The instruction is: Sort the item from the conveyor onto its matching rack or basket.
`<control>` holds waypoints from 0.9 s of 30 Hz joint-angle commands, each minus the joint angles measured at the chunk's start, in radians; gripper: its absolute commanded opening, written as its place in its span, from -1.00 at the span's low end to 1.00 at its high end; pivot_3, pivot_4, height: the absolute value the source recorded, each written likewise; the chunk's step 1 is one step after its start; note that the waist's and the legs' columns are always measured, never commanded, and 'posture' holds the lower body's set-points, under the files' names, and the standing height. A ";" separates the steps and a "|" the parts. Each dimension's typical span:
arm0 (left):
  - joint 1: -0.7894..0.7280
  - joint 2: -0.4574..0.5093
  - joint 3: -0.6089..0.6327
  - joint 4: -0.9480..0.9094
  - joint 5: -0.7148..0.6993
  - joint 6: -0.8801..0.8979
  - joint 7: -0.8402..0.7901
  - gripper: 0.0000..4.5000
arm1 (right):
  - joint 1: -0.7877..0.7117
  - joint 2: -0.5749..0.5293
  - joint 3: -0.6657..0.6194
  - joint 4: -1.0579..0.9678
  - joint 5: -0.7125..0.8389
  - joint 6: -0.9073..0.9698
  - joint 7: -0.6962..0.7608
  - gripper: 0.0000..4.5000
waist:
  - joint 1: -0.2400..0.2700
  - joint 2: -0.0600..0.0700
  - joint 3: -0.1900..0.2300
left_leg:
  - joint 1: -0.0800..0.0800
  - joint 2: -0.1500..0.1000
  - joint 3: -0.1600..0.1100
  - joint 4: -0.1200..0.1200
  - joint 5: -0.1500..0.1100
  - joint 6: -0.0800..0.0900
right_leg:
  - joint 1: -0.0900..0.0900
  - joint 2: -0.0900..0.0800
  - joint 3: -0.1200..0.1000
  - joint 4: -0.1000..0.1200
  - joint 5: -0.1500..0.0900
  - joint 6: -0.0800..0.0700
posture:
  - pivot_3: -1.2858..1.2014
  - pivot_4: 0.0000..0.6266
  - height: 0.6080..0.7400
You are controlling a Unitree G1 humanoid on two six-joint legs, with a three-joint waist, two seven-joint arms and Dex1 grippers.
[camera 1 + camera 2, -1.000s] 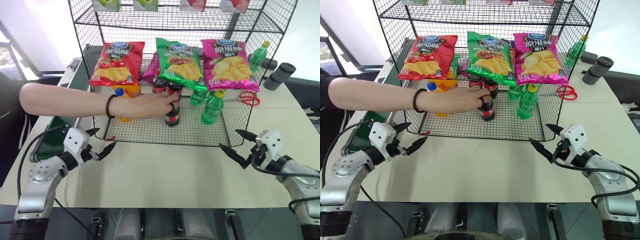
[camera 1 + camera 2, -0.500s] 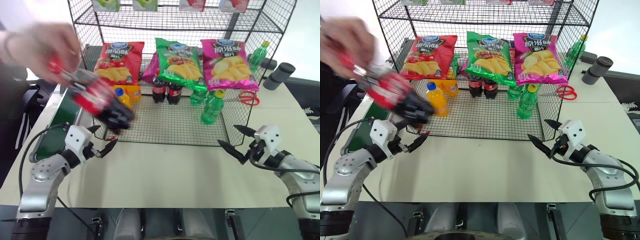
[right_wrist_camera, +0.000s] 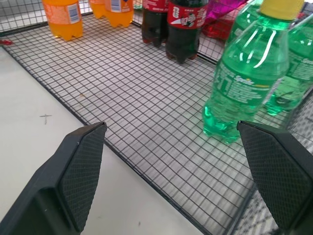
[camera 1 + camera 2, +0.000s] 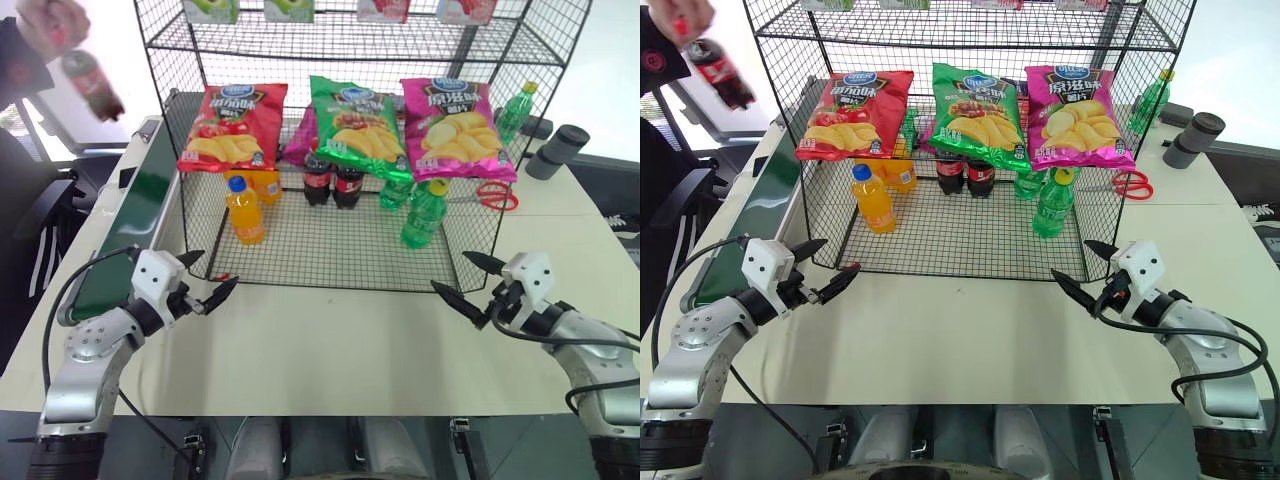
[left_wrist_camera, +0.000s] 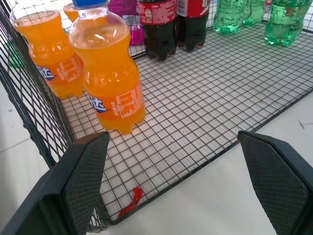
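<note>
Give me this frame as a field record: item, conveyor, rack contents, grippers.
item: small cola bottle with red cap, held in a person's hand, in the air past the conveyor's far end
conveyor: dark green belt with metal rails, nothing seen on it
rack: black wire-grid cage; floor holds two orange bottles, two cola bottles, green bottles
left gripper: open, holding nothing
right gripper: open, holding nothing

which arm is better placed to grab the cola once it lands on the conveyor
Probably left. The left end effector, open, hovers beside the conveyor; the right end effector is across the table. A person's hand holds the cola bottle.
</note>
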 commanded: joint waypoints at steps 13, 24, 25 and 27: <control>0.013 -0.004 0.023 -0.017 0.059 -0.028 0.101 1.00 | -0.017 -0.006 -0.010 -0.011 0.012 0.002 0.003 0.98 | 0.000 0.000 0.000 | 0.000 0.000 0.000 0.000 0.000 0.000 | 0.000 0.000 0.000 0.000 0.000 0.000 | 0.03 -0.52 1.00; -0.003 0.001 0.067 0.028 -0.049 -0.069 -0.004 1.00 | -0.033 0.002 -0.001 0.001 0.008 -0.003 0.005 0.98 | 0.000 0.000 0.000 | 0.000 0.000 0.000 0.000 0.000 0.000 | 0.000 -0.001 0.000 0.000 0.000 0.000 | 0.03 -0.52 1.00; -0.005 0.001 0.073 0.032 -0.049 -0.078 -0.003 1.00 | -0.034 0.002 -0.001 0.003 0.007 -0.004 0.005 0.98 | 0.000 0.000 0.000 | 0.000 0.000 0.000 0.000 0.000 0.000 | 0.000 -0.001 0.000 0.000 0.000 0.000 | 0.03 -0.52 1.00; -0.018 -0.009 0.114 0.040 -0.075 -0.081 0.020 1.00 | -0.036 0.002 0.000 0.006 0.007 -0.007 0.006 0.98 | 0.000 0.000 0.000 | 0.000 0.000 0.000 0.000 0.000 0.000 | 0.000 0.000 0.000 0.000 0.000 0.000 | 0.03 -0.52 1.00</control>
